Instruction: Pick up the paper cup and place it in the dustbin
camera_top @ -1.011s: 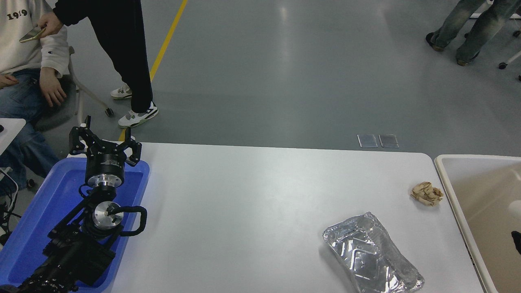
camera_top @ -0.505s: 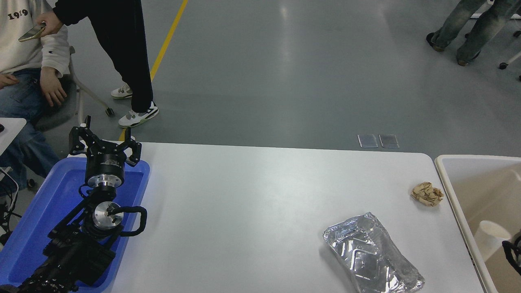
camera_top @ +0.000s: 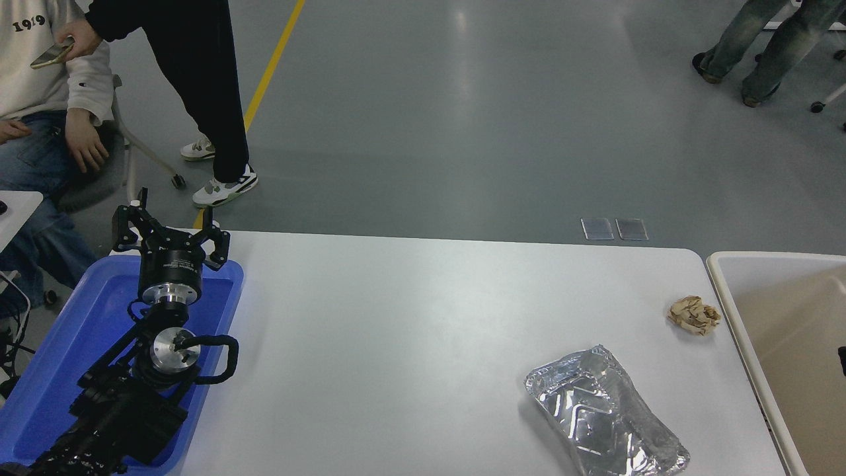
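The left gripper [camera_top: 170,228] hangs spread over the tray [camera_top: 59,344]; the bin [camera_top: 733,297] sits far right. A sweatshirt [camera_top: 30,59] reads "1919".

On your white table [camera_top: 423,317] you have a crumpled brown paper wad [camera_top: 693,315] near the right end, a crushed silver foil tray [camera_top: 605,412] nearer you, well apart from the blue tray [camera_top: 59,350] at the left edge.
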Robot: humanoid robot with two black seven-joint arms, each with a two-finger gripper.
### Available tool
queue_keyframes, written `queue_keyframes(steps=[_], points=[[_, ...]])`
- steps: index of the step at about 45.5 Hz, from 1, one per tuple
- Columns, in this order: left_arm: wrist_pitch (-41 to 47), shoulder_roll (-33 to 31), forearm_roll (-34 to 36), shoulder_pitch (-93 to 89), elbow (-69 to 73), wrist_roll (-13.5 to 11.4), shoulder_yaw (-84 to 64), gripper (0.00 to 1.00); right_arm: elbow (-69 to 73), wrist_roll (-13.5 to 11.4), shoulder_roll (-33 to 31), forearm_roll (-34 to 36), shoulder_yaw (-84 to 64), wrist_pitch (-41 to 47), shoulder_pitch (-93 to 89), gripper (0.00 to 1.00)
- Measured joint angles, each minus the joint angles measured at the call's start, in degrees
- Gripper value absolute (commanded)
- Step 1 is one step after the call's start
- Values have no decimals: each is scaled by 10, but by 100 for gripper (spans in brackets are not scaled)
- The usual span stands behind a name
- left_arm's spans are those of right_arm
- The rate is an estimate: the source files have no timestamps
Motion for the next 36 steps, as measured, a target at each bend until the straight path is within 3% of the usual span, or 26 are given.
queue_keyframes(steps=[19, 36], points=[[0, 0, 0, 0, 0, 0, 0, 99, 229, 1, -102, -20, 6, 7, 76, 100], [0, 0, 0, 0, 0, 0, 0, 99, 371, 3, -99, -47, 71, 3, 121, 100]])
